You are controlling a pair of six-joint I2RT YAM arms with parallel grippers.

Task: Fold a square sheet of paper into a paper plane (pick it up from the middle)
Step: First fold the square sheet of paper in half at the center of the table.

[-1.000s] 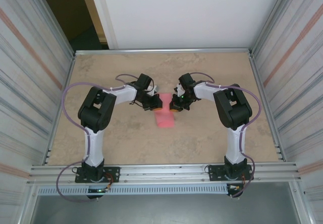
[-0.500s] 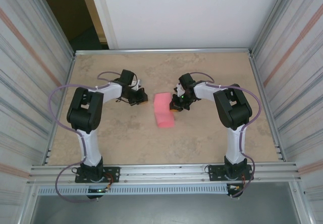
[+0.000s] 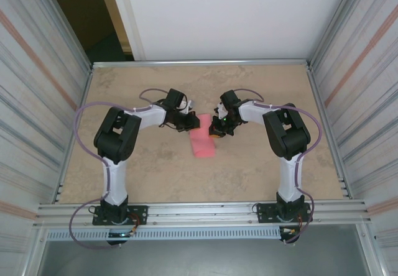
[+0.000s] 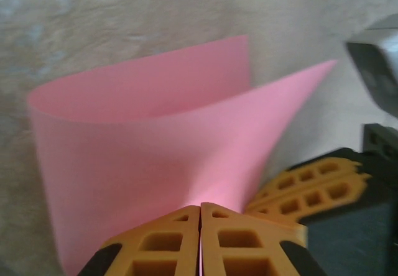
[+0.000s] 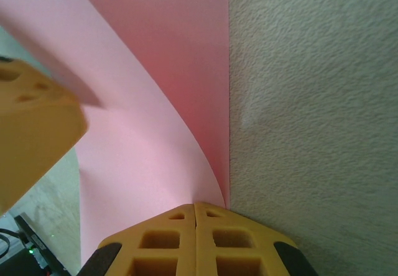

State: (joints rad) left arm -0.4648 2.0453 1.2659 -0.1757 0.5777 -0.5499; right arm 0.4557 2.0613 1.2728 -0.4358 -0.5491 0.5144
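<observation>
Beige, stone-patterned worktop [image 3: 261, 176] sits between corrugated metal walls, and both arms reach inward toward its middle. On my left, the left pincer [image 4: 200, 223] is closed, its tips set against the square sheet of paper [image 3: 203, 144]. Whether any paper is nipped between them I cannot tell. I judge it is there to press the bend down into a crease. The sheet sits midway between the worktop's left and right edges, its near part lying on the surface and its far part lifted and curling over. The right pincer [image 5: 194, 226] is clamped on the sheet's edge, presumably holding it down so the fold can be creased.
</observation>
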